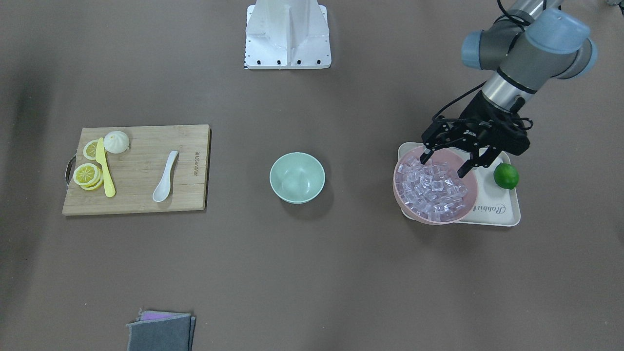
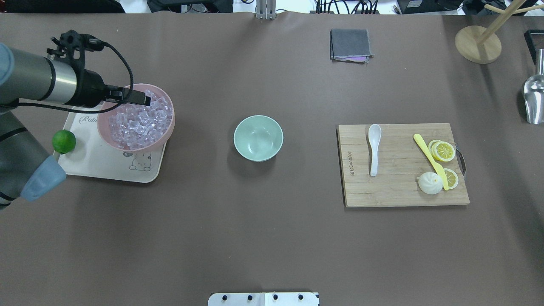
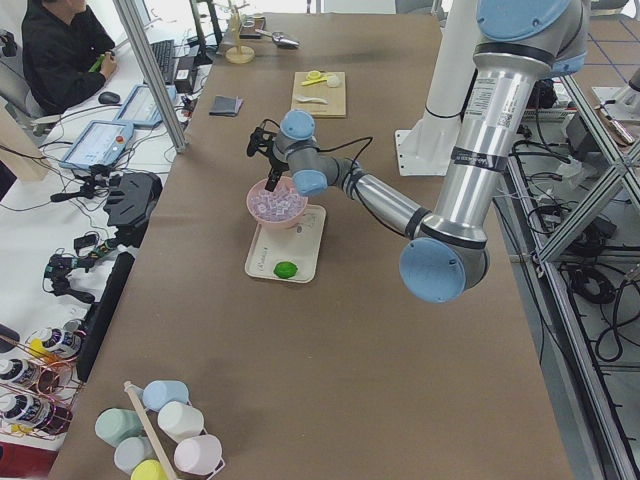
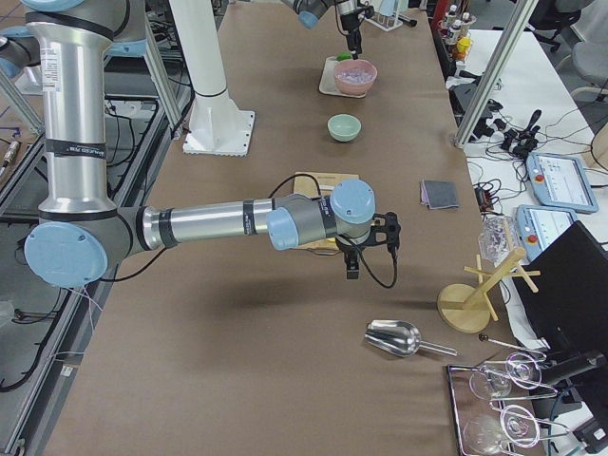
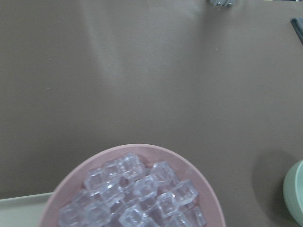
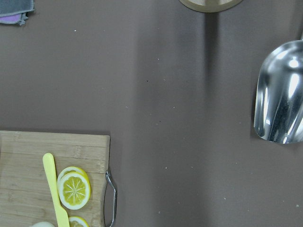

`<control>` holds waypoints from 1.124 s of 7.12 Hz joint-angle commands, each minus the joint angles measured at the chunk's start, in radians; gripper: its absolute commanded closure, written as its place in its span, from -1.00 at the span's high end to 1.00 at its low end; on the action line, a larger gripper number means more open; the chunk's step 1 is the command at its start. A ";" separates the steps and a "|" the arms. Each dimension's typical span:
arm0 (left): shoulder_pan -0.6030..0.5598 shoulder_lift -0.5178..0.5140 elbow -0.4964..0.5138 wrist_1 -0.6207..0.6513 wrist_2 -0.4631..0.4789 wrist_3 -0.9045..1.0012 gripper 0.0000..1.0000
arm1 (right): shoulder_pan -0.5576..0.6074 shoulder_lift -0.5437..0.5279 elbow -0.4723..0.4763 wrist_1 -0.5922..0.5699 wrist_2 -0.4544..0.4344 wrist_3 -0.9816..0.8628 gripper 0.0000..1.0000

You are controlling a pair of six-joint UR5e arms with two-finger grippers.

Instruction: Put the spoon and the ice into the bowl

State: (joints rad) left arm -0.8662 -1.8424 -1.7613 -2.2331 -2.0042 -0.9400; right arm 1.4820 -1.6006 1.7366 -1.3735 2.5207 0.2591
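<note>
**Over the ice, the left gripper is spread wide and empty**

Between the fingertips nothing is gripped. The jaws are held wide apart over the robot-side edge of the pink bowl, in which the clear cubes are heaped. The tips do not touch the cubes.

Under the fingers, the pink bowl is carried on a cream tray. A lime is seen on that tray just outside one finger.

Well apart from the fingers, toward the table's middle, the mint-green bowl is set upright and is seen empty.

Farther off, beyond that bowl, the white spoon is laid flat on a wooden cutting board, its scoop turned away from the robot. On the side of the spoon away from the fingers, a yellow knife is laid across lemon slices, and a pale bun is placed beside them.

A folded grey cloth is seen at the operators' edge of the table.

Farthest of all, the right gripper is shown only in the side view, hung above the table past the board's end, near a metal scoop. How far its fingers are parted cannot be told.
</note>
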 commanded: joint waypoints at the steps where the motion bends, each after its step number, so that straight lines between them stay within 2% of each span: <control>1: 0.021 -0.023 0.052 0.003 0.021 -0.002 0.95 | -0.012 -0.012 -0.005 0.056 0.003 0.017 1.00; 5: 0.021 -0.047 0.133 -0.007 0.019 0.004 0.94 | -0.087 0.002 0.061 0.059 -0.006 0.170 1.00; 6: 0.021 -0.054 0.147 -0.008 0.019 0.004 0.94 | -0.133 0.011 0.092 0.074 -0.057 0.283 1.00; 8: 0.021 -0.055 0.167 -0.011 0.019 0.006 0.94 | -0.213 0.010 0.109 0.179 -0.091 0.463 1.00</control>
State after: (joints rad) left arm -0.8452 -1.8959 -1.6062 -2.2430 -1.9849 -0.9347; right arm 1.3160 -1.5909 1.8346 -1.2561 2.4560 0.6173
